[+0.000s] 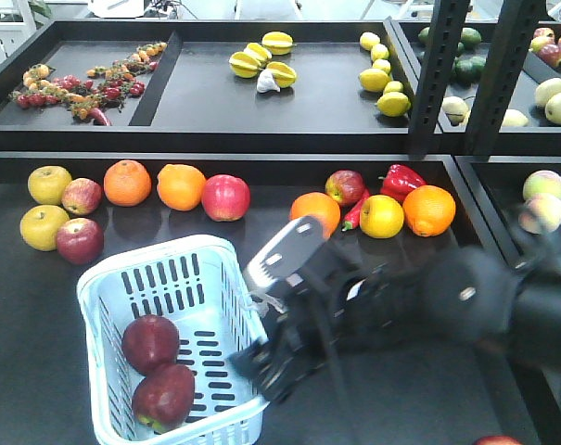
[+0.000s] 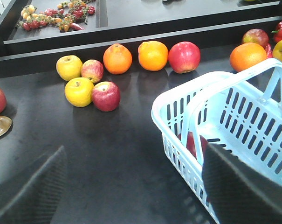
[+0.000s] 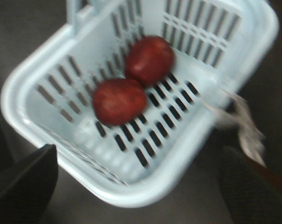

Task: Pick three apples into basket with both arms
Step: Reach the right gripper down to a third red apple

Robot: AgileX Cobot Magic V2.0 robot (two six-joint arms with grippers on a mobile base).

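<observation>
The white slotted basket (image 1: 108,287) stands at the front left of the shelf, and two dark maroon apples (image 1: 150,343) (image 1: 164,396) lie in it. They also show in the right wrist view (image 3: 149,59) (image 3: 119,101). My right gripper (image 1: 266,366) is open and empty, just over the basket's near right rim (image 3: 145,186). My left gripper (image 2: 136,186) is open and empty above the dark shelf, left of the basket (image 2: 178,116). Blushed red apples lie near the yellow apples (image 1: 80,239) (image 1: 82,196) and by the red pepper (image 1: 345,186).
Yellow apples (image 1: 49,184) (image 1: 43,226), oranges (image 1: 127,182) (image 1: 181,186) and a brighter pinkish-red apple (image 1: 225,197) line the back left. More oranges (image 1: 428,209), a lemon-yellow fruit (image 1: 381,216) and a red pepper (image 1: 402,178) sit back right. A clear plastic scrap (image 3: 241,121) hangs from the basket.
</observation>
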